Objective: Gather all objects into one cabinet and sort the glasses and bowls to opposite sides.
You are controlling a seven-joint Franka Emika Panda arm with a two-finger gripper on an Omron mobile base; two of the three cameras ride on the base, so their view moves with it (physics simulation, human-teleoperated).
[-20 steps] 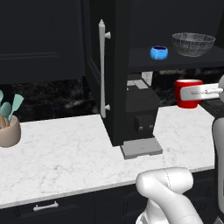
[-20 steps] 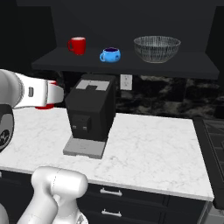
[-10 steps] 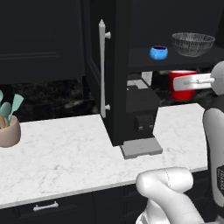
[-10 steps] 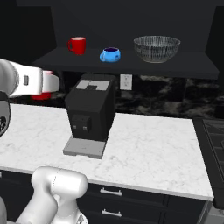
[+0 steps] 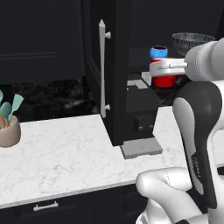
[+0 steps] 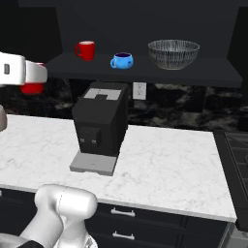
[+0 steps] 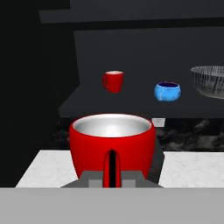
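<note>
Since a second ago the arm has lifted the red cup (image 5: 165,80) from beside the coffee machine (image 5: 141,114) up toward the shelf; the gripper (image 5: 154,68) is closed on it. In the left base view the open cabinet door (image 5: 103,70) with its long bar handle stands just left of the cup, and the utensil pot (image 5: 8,130) sits far left on the counter (image 5: 65,157).

In the right base view the second red cup (image 6: 85,50), blue mug (image 6: 121,60) and glass bowl (image 6: 173,53) line the shelf (image 6: 145,71).

In the hand view the held cup sits below that shelf.
</note>
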